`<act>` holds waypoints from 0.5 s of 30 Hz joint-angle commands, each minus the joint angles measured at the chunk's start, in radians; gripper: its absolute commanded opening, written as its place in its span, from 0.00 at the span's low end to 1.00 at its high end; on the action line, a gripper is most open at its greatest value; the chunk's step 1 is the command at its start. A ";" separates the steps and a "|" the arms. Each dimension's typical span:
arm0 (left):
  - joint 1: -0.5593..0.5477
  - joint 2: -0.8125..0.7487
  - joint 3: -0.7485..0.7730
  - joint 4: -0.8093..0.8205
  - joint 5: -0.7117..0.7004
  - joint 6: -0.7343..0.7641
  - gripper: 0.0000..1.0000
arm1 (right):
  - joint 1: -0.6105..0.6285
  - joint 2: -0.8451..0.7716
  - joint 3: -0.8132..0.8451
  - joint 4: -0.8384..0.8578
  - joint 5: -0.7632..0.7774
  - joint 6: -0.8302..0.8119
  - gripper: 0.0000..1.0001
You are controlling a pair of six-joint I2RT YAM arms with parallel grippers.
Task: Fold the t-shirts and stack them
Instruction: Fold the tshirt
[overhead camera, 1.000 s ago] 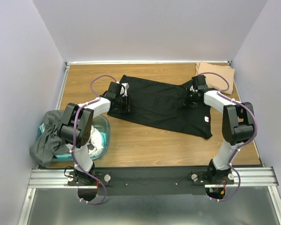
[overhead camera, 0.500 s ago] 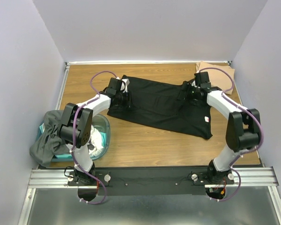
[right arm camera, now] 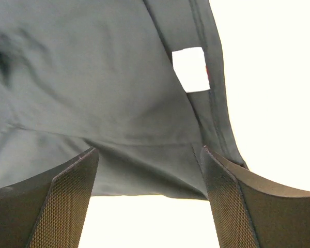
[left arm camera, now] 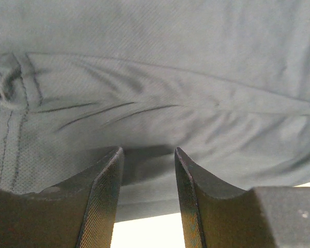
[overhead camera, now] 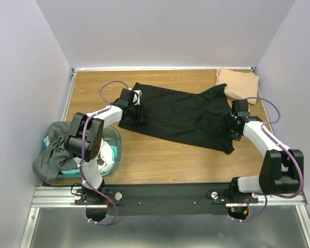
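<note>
Soft, even overhead light fills the top view, which is sharp throughout, with only faint shadows on the table (overhead camera: 170, 155). In both wrist views the bare table blows out to white glare. There the black t-shirt (overhead camera: 175, 116) looks washed-out grey.

Plain little booth, wood table, nothing fancy

Wood-grain table (overhead camera: 160, 160) boxed in on three sides by pale lavender walls: back wall (overhead camera: 165, 31), left wall (overhead camera: 20, 77), right wall (overhead camera: 294, 67). A thin white strip (overhead camera: 144, 68) runs along the table's far edge where it meets the back wall. At the near edge sits a ribbed aluminium rail (overhead camera: 51, 195), and below that a dull grey metal sheet (overhead camera: 160, 230). Light is soft and even, though the wrist views blow the bare table out to near white.
</note>
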 commanded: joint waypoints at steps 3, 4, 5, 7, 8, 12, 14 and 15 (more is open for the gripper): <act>0.007 0.041 -0.050 0.059 -0.041 0.031 0.53 | -0.008 -0.008 -0.069 -0.029 0.034 0.005 0.85; 0.007 0.047 -0.053 0.061 -0.041 0.032 0.53 | -0.008 0.004 -0.074 -0.015 0.037 -0.011 0.84; 0.008 0.056 -0.061 0.070 -0.041 0.032 0.53 | -0.010 0.017 -0.079 -0.013 0.033 -0.005 0.85; 0.008 0.060 -0.070 0.078 -0.035 0.032 0.53 | -0.022 0.053 -0.076 -0.007 0.020 -0.006 0.85; 0.008 0.059 -0.079 0.079 -0.033 0.032 0.53 | -0.024 0.064 -0.073 -0.010 0.028 -0.005 0.85; 0.008 0.022 -0.113 0.081 -0.045 0.023 0.53 | -0.059 0.113 -0.062 -0.056 0.059 0.029 0.85; 0.008 -0.002 -0.133 0.082 -0.044 0.019 0.53 | -0.067 0.145 -0.057 -0.111 0.103 0.061 0.86; 0.008 -0.010 -0.140 0.085 -0.045 0.017 0.53 | -0.067 0.155 -0.053 -0.127 0.115 0.074 0.87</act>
